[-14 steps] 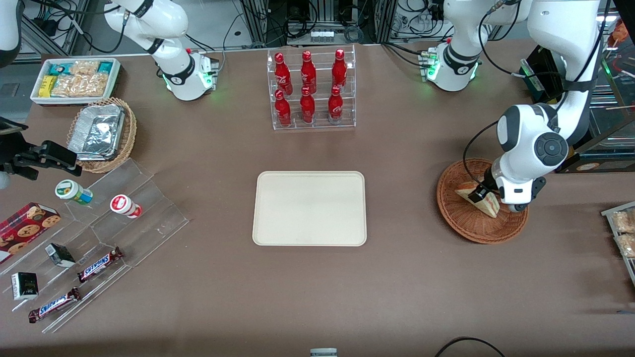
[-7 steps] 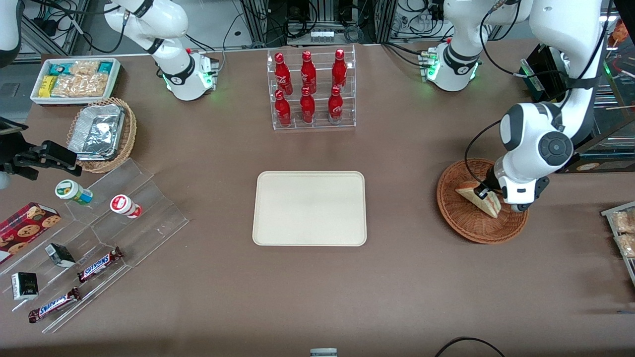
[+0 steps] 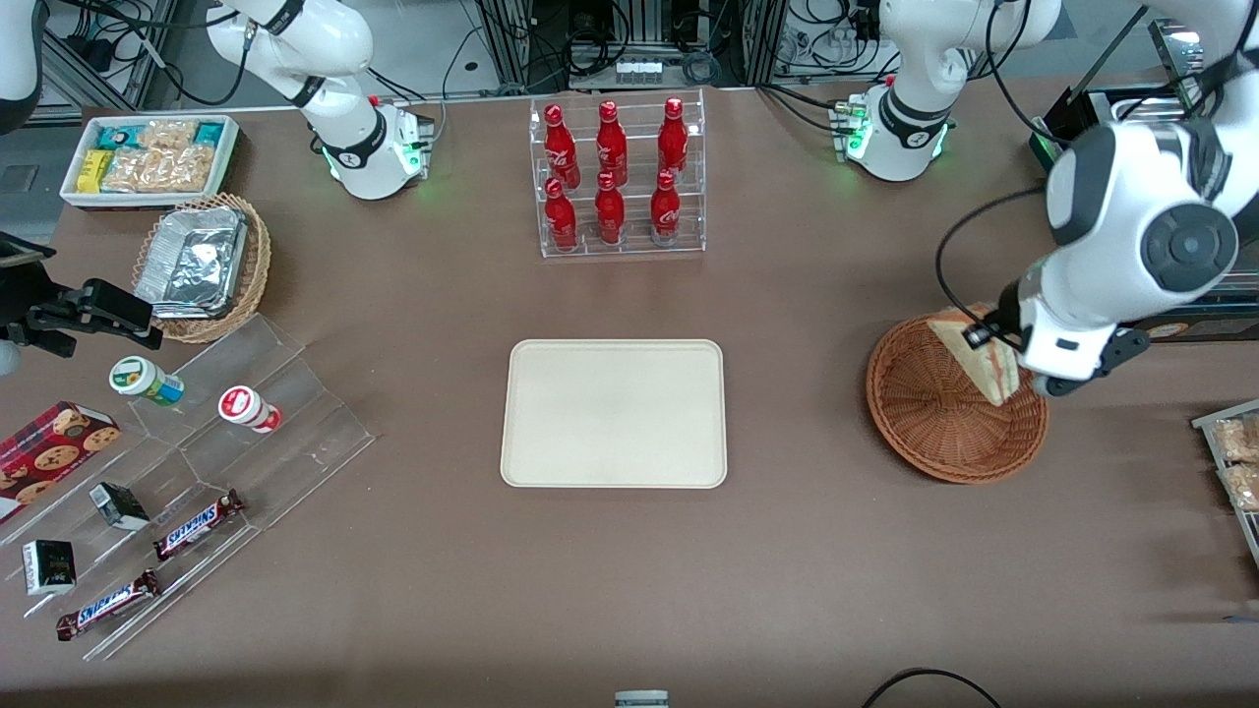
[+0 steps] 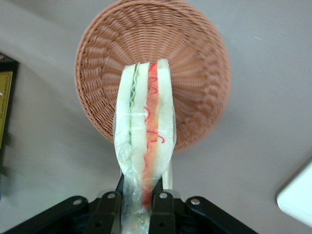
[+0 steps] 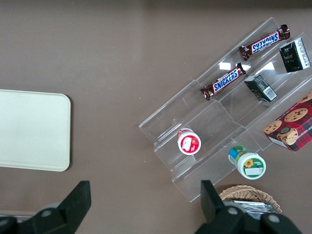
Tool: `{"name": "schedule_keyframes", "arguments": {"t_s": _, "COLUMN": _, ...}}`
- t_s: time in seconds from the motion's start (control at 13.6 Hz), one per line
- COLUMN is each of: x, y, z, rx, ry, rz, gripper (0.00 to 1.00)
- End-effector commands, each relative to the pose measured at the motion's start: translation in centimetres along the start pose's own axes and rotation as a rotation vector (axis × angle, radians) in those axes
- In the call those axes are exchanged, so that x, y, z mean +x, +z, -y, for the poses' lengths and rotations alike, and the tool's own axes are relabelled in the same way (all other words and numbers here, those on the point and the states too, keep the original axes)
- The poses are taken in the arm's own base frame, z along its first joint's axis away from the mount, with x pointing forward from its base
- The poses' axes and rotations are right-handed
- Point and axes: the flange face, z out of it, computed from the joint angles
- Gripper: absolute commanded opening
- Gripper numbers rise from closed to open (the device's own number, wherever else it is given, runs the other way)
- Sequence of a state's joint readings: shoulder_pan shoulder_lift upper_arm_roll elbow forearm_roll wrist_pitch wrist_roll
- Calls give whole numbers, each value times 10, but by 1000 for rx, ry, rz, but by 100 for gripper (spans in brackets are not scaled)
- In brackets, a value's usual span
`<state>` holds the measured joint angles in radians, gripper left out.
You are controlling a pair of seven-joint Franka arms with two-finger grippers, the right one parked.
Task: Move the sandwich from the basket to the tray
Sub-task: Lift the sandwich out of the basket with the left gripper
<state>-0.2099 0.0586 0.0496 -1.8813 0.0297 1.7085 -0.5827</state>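
Display steps [image 3: 226,423]: clear stepped stand at the parked arm's end of the bench [image 3: 629,570], carrying snack bars and small pots; well apart from the tray.
Tray [image 3: 614,413]: flat cream rectangle mid-bench, its surface bare, open bench on all four sides.
Bottle rack [image 3: 618,177]: clear rack of red bottles, farther from the front camera than the tray, a strip of bare bench between them.
Gap tray to basket: a broad stretch of bare bench.
Basket [image 3: 934,423]: round reddish-brown wicker bowl toward the working arm's end, nothing lying in it.
Sandwich [image 3: 979,356]: wrapped wedge hanging above the basket, clear of the weave, point tilted downward.
Claw [image 4: 137,197]: above the basket, fingers [image 4: 163,207] clamped on the sandwich's wrapped end, one on each bread face.
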Motion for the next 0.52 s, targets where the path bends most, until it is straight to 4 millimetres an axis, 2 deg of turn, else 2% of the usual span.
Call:
{"name": "schedule_keyframes", "arguments": {"t_s": 0.0, "x": -42, "y": -38, "z": -45, "rx": 27, "ry": 148, "rz": -31, "gripper": 21}}
{"name": "schedule_keyframes", "arguments": {"t_s": 0.22, "x": -95, "y": -63, "z": -111, "rx": 4, "ry": 306, "rz": -89, "gripper": 24}}
{"name": "schedule_keyframes", "arguments": {"t_s": 0.37, "x": -119, "y": -64, "z": -155, "rx": -28, "ry": 364, "rz": -79, "gripper": 24}}
{"name": "schedule_keyframes", "arguments": {"t_s": 0.44, "x": -123, "y": -62, "z": -174, "rx": -34, "ry": 385, "rz": -77, "gripper": 24}}
